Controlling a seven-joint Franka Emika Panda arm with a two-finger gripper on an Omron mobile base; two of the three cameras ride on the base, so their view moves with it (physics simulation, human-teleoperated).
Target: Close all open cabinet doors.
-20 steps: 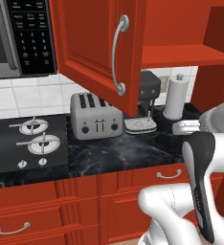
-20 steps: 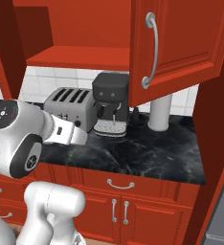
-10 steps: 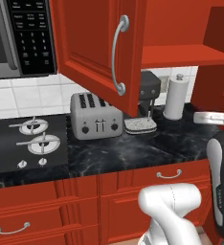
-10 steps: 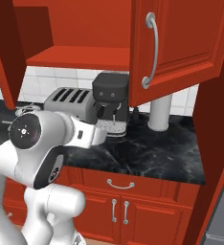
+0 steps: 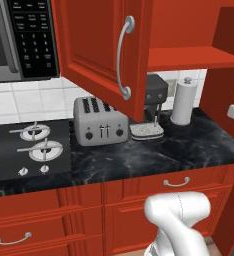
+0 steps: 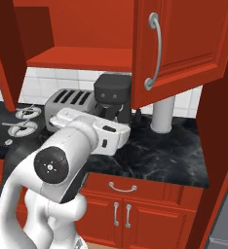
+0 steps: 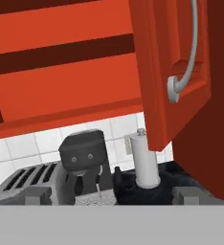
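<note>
Cabinet doors: two red upper doors are seen swung open above the black marble desk [image 5: 189, 150]; the left door [image 5: 96, 50] hangs out over the toaster [image 5: 99, 122], the right door [image 6: 181, 44] over the paper towel roll [image 6: 162, 114]. A bare red shelf [image 6: 82, 58] is exposed between them. A coffee machine [image 7: 83, 160] is set between toaster and roll. Hand [image 7: 111, 195]: fingers spread wide, nothing held, pointed at the far wall.
</note>
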